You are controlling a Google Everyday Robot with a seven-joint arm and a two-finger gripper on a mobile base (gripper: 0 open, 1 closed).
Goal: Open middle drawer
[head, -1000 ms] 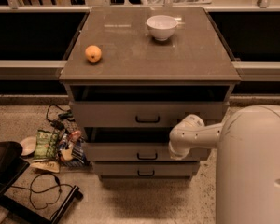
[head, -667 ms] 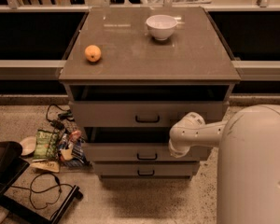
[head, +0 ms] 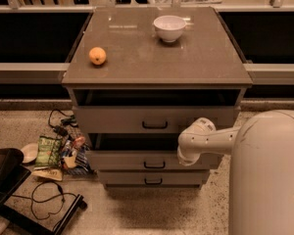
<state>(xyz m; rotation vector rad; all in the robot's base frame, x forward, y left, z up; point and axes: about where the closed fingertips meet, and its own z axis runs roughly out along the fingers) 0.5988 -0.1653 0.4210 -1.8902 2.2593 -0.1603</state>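
Sits with gripper (head: 188, 153) at right end of the middle drawer (head: 132, 160) front (grip impossible to tell), under cabinet top (head: 201, 62) bearing orange (head: 97, 56) and white bowl (head: 169, 28)

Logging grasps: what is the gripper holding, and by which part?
Cannot be told. The gripper is at the middle drawer's front, right of its black loop handle, which stands free.

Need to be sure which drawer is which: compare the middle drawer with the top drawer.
The top drawer has the taller front; the middle drawer has a lower one. The top drawer sits right under the tabletop; the middle drawer lies below it, with the gripper at its right end. Both are grey, carry a small black loop handle and show a dark gap above the front.
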